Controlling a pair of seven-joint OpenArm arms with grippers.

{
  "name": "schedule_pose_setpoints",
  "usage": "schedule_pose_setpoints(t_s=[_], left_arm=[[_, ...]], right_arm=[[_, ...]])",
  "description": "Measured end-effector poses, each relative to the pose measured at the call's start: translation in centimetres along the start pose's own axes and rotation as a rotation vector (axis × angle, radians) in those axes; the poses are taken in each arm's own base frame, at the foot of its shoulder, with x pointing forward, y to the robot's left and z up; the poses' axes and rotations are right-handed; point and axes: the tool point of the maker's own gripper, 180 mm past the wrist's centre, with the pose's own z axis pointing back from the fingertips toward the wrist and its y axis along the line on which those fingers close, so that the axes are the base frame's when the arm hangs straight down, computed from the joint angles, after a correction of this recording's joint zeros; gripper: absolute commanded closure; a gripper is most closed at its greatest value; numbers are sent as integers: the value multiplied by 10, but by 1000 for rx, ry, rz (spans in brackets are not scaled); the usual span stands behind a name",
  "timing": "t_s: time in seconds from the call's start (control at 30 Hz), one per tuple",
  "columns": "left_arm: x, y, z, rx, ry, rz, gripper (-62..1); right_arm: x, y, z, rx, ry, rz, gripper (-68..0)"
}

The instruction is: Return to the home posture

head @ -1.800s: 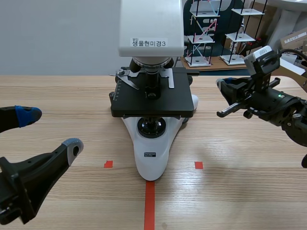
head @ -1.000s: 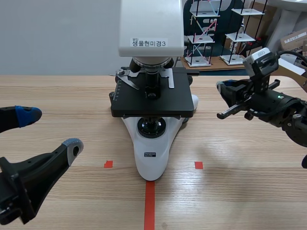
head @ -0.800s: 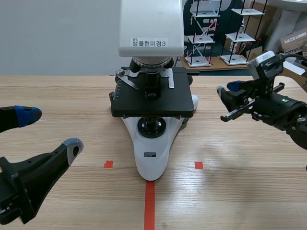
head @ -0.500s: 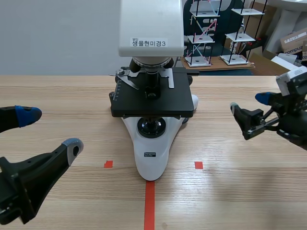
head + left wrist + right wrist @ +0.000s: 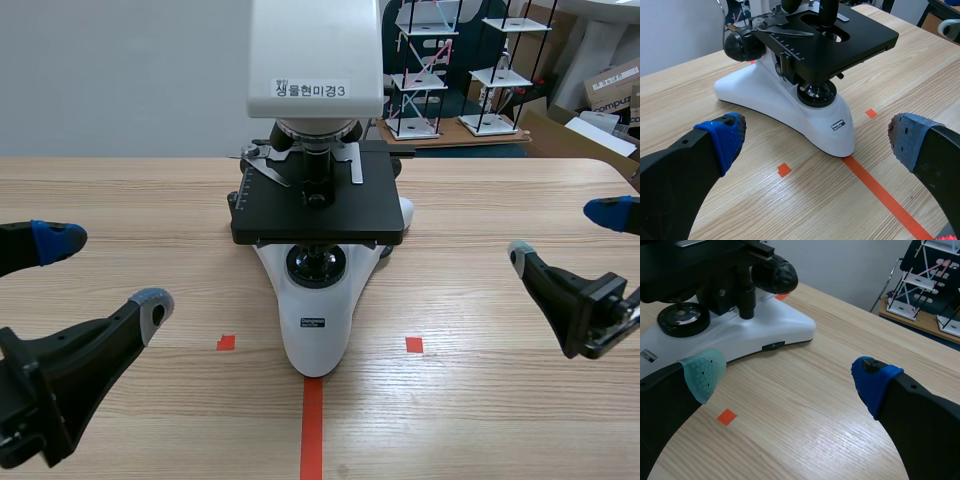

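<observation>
A white and black microscope point(image 5: 318, 200) stands at the table's middle, with a labelled white head and a black stage. The left wrist view has the microscope point(image 5: 805, 85) ahead of my left gripper point(image 5: 817, 142). My left gripper point(image 5: 95, 270) rests open low at the left, holding nothing. At the right edge my right gripper point(image 5: 565, 235) is open too, well clear of the microscope. In the right wrist view the microscope's base point(image 5: 740, 330) lies ahead and to one side of my right gripper point(image 5: 790, 377), whose fingers have only bare table between them.
Orange-red tape marks lie in front of the microscope's foot point(image 5: 312, 420). Behind the table stand shelves with white model frames point(image 5: 470, 70) and a cardboard box point(image 5: 610, 85). Bare wooden table point(image 5: 470, 400) stretches on both sides of the microscope.
My right gripper has drawn back from beside the microscope's stage toward the right edge and lower, and its fingers have opened wide. The left arm has kept still.
</observation>
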Motion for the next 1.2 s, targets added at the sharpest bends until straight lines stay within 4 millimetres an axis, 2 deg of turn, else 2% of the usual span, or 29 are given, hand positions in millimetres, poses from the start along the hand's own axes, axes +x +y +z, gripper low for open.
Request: schedule_pose_setpoints(t_s=[0.13,0.27,0.5,1.2], left_arm=[[0,0,0,0,0,0,-602],[0,0,0,0,0,0,-602],[0,0,0,0,0,0,-602],[0,0,0,0,0,0,-602]], right_arm=[[19,16,12,30,-10,15,-607],[31,29,21,57,-16,22,-622],[32,48,29,95,1,-3,-622],[34,49,30,95,-9,-5,-621]])
